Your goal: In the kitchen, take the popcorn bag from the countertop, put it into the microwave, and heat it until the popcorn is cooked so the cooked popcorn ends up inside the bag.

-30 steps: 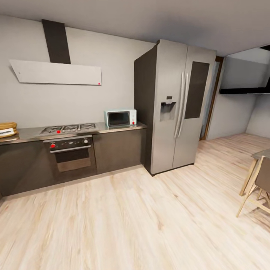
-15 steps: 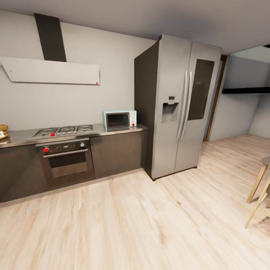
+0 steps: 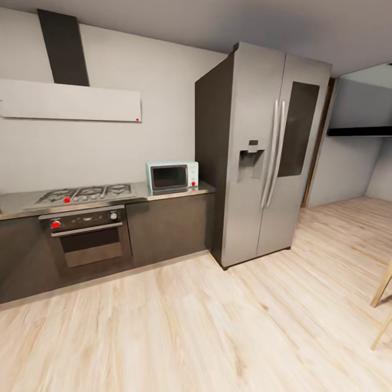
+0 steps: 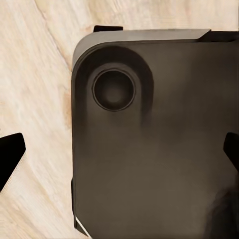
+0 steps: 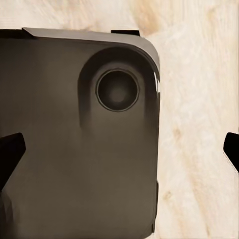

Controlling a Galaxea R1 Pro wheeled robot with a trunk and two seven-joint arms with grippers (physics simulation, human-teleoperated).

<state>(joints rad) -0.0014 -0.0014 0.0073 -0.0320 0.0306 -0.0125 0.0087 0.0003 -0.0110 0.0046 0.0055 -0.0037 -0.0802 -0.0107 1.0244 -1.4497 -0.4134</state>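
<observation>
The pale mint-blue microwave point(image 3: 171, 175) stands with its dark door shut on the grey countertop point(image 3: 163, 194), right beside the fridge. The popcorn bag is out of view. In the left wrist view my left gripper point(image 4: 119, 154) is open, its dark fingertips point(image 4: 11, 159) at the picture's two sides with nothing between them. In the right wrist view my right gripper point(image 5: 119, 152) is open in the same way, with fingertips point(image 5: 10, 152) far apart. Both grippers hang over my own dark base and the wood floor.
A tall steel fridge point(image 3: 261, 152) stands right of the counter. The gas hob point(image 3: 81, 193) and built-in oven point(image 3: 87, 237) are left of the microwave, under a white hood point(image 3: 71, 100). Wooden chair legs point(image 3: 382, 305) show at the far right. Plank floor point(image 3: 207, 326) stretches ahead.
The camera has moved closer. The popcorn bag at the counter's left end has slipped out of the picture, and the chair has slid toward the right edge.
</observation>
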